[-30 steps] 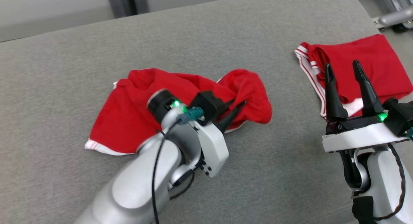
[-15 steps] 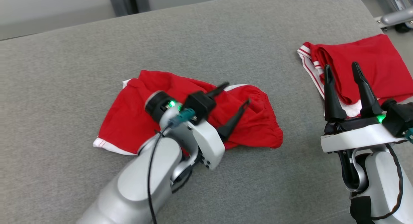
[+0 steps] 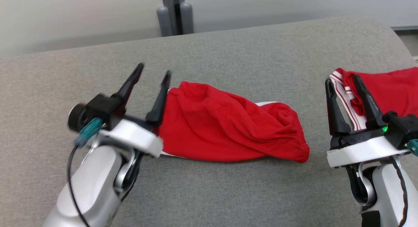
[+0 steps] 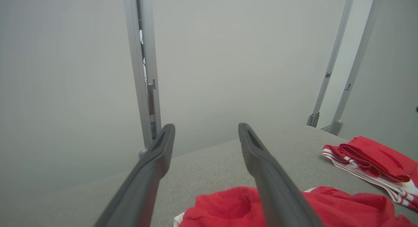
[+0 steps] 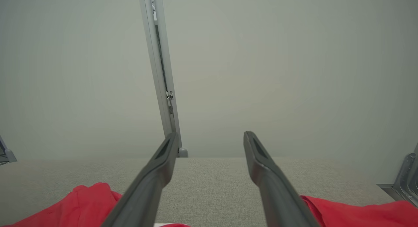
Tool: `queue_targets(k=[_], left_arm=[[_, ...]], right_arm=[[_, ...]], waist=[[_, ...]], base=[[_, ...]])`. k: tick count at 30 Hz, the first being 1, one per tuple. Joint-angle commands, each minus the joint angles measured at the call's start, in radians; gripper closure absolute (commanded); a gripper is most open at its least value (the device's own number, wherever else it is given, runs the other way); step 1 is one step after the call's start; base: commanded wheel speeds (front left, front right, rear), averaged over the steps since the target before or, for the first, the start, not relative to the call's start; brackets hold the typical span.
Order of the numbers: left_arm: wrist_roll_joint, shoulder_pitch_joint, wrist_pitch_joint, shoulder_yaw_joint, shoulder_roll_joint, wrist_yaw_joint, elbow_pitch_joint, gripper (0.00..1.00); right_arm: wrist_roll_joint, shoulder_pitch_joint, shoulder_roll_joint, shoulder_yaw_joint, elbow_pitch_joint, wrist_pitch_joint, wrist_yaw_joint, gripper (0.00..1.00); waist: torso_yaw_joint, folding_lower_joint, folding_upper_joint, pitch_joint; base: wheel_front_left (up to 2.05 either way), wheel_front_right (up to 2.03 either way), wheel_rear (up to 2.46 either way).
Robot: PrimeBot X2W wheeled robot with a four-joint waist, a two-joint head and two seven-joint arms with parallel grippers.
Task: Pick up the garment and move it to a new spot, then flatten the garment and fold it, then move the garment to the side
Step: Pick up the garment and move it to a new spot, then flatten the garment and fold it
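Fig.: red garment (image 3: 228, 129) lies crumpled at frame ctr on grey cushion (image 3: 248, 47). My L gripper (image 3: 154, 69), lower left, jaws wide, empty, beside its left edge. My R gripper (image 3: 342, 79), lower right, jaws wide, empty, before 2nd folded garment (image 3: 392, 89) at right edge.
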Motion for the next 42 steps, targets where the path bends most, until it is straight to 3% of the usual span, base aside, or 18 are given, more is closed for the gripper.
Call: queue_targets(k=[1,4,8,13,15,22,29,36,38,39,42], left_arm=[[-0.005,0.035,-0.009,0.018,0.013,0.011,-0.007,0.0],[-0.016,0.125,-0.014,0.074,0.025,0.034,-0.035,0.0],[-0.007,0.257,-0.015,0.175,-0.001,0.047,-0.109,0.0],[0.025,0.385,-0.015,0.298,-0.072,0.021,-0.183,0.0],[0.065,0.423,-0.015,0.339,-0.107,-0.01,-0.2,0.0],[0.122,0.429,-0.015,0.388,-0.145,-0.054,-0.193,0.0],[0.153,0.402,-0.015,0.401,-0.167,-0.087,-0.17,0.0],[0.152,0.385,-0.015,0.392,-0.174,-0.096,-0.149,0.0],[0.142,0.379,-0.015,0.387,-0.175,-0.094,-0.148,0.0],[0.139,0.377,-0.015,0.385,-0.176,-0.091,-0.148,0.0],[0.131,0.378,-0.015,0.381,-0.176,-0.086,-0.148,0.0]], right_arm=[[-0.003,0.017,-0.014,0.002,-0.008,0.005,0.0,0.0],[-0.001,0.041,-0.021,0.007,-0.014,0.016,0.0,0.0],[0.003,0.075,-0.027,0.017,-0.02,0.025,0.0,0.0],[0.011,0.111,-0.022,0.025,-0.026,0.033,0.0,0.0],[0.01,0.121,-0.023,0.037,-0.028,0.037,0.0,0.0],[0.025,0.123,-0.055,0.109,-0.034,0.055,0.0,0.0],[0.055,0.095,-0.175,0.335,-0.007,0.115,0.0,0.0],[0.037,0.029,-0.235,0.419,0.092,0.138,0.0,0.0],[0.029,0.006,-0.242,0.44,0.121,0.137,0.0,0.81],[0.022,-0.005,-0.249,0.455,0.133,0.134,0.0,0.98],[0.024,-0.036,-0.25,0.49,0.154,0.123,0.0,1.0]], waist=[[0.027,0.0,0.0,-0.027],[0.045,0.0,0.0,-0.05],[0.061,0.0,0.0,-0.072],[0.074,0.0,0.0,-0.086],[0.082,0.0,0.0,-0.085],[0.089,0.0,0.0,-0.08],[0.11,0.0,0.0,-0.048],[0.15,0.0,0.0,-0.018],[0.159,0.0,0.0,-0.015],[0.164,0.0,0.0,-0.014],[0.175,0.0,0.0,-0.015]], base=[[0.0,0.0,0.0],[0.0,0.0,0.0],[0.0,0.0,0.0],[0.0,0.0,0.0],[0.0,0.0,0.0],[0.0,0.0,0.0],[0.0,0.0,0.0],[0.0,0.0,0.0],[0.0,0.0,0.0],[0.0,0.0,0.0],[0.0,0.0,0.0]])
